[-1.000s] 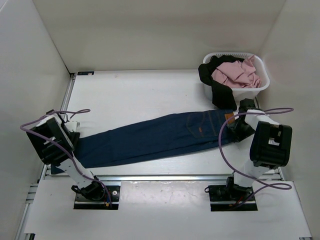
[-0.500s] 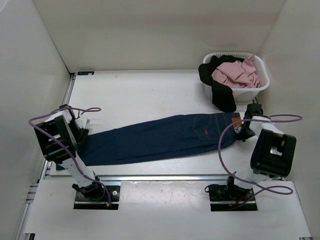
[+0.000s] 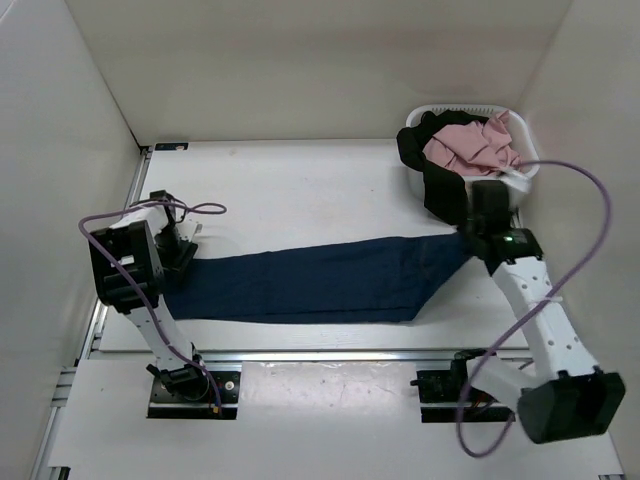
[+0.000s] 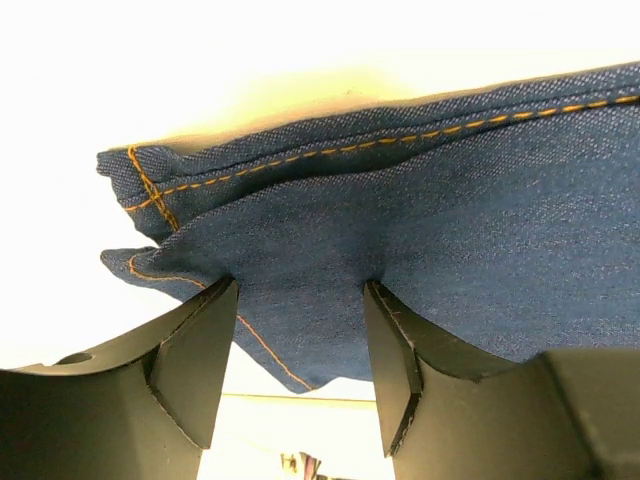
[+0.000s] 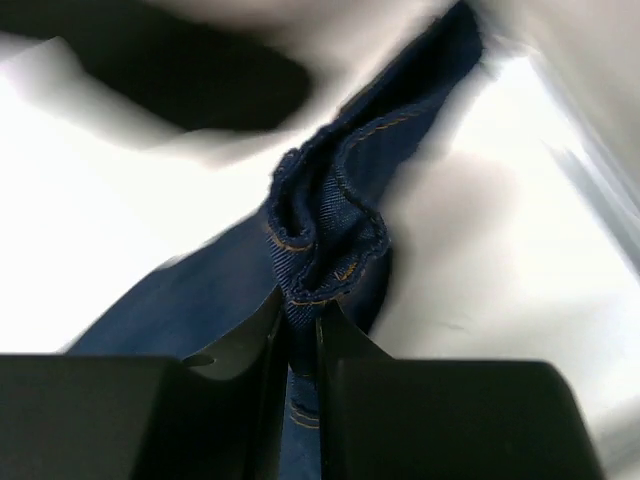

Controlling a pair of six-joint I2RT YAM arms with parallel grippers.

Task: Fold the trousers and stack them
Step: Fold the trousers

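The dark navy trousers (image 3: 320,280) lie stretched left to right across the table, folded lengthwise. My left gripper (image 3: 186,250) is at the leg-hem end. In the left wrist view it (image 4: 297,285) is part open over the denim (image 4: 450,230), with the orange-stitched hems just beyond the fingertips. My right gripper (image 3: 470,232) is at the waist end, raised off the table. In the right wrist view it (image 5: 300,305) is shut tight on a bunched fold of the trousers' waistband (image 5: 330,220). The tan patch and the button are hidden.
A white basket (image 3: 530,162) stands at the back right, close behind my right gripper. It holds a pink cloth (image 3: 470,145), and a black garment (image 3: 440,190) hangs over its front rim. White walls enclose the table on three sides.
Both grippers moved away from the near edge with the trousers' ends. The waist end lifted toward the basket. The trousers, slanted before, now run level and look narrower.
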